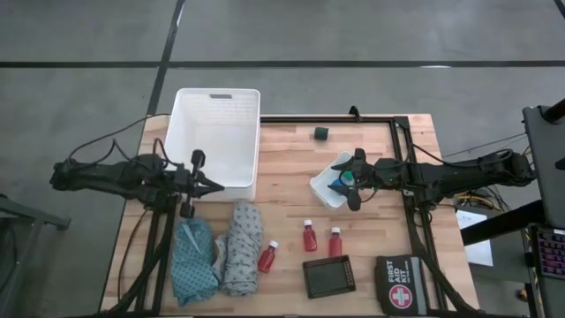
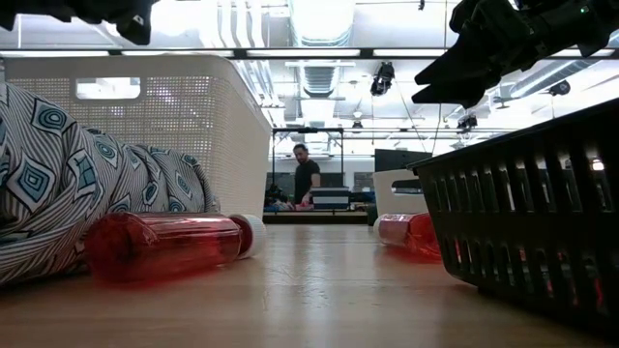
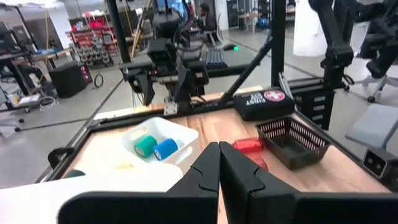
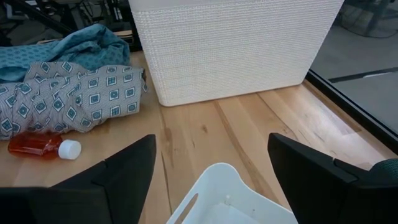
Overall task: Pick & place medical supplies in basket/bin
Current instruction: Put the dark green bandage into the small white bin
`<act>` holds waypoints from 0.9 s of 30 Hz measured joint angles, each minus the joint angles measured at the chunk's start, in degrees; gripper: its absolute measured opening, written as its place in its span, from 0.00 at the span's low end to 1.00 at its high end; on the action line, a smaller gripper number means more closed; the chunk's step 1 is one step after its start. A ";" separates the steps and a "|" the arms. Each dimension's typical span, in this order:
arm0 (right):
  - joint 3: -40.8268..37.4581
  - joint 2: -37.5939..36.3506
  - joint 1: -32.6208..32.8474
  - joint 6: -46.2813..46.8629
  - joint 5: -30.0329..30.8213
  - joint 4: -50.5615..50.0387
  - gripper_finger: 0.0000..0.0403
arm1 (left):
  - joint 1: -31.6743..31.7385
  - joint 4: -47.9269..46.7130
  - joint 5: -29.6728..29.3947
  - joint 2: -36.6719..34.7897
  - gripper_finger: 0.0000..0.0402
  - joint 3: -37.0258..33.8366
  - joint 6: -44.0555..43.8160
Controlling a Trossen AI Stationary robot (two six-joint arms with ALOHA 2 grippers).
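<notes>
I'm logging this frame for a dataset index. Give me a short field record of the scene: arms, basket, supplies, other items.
left end effector: shut, empty, at the basket's near right corner
right end effector: open, over the small white tray
basket: white, far left of table, looks empty
red bottles: one lying beside the cloths, two mid-table
cloths: teal cloth and grey patterned cloth, near left
tray contents: green roll, blue roll
other: black mesh tray, first aid pouch

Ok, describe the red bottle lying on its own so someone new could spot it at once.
Start at the large white slotted plastic basket and come down to the grey patterned cloth. Beside that cloth lies a small red bottle with a white cap. Unlike the two red bottles farther along, it lies alone.
</notes>
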 joint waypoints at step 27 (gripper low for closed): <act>0.00 0.00 0.01 -0.01 0.00 0.00 0.75 | -0.04 -14.20 -0.02 -0.07 0.01 0.11 0.20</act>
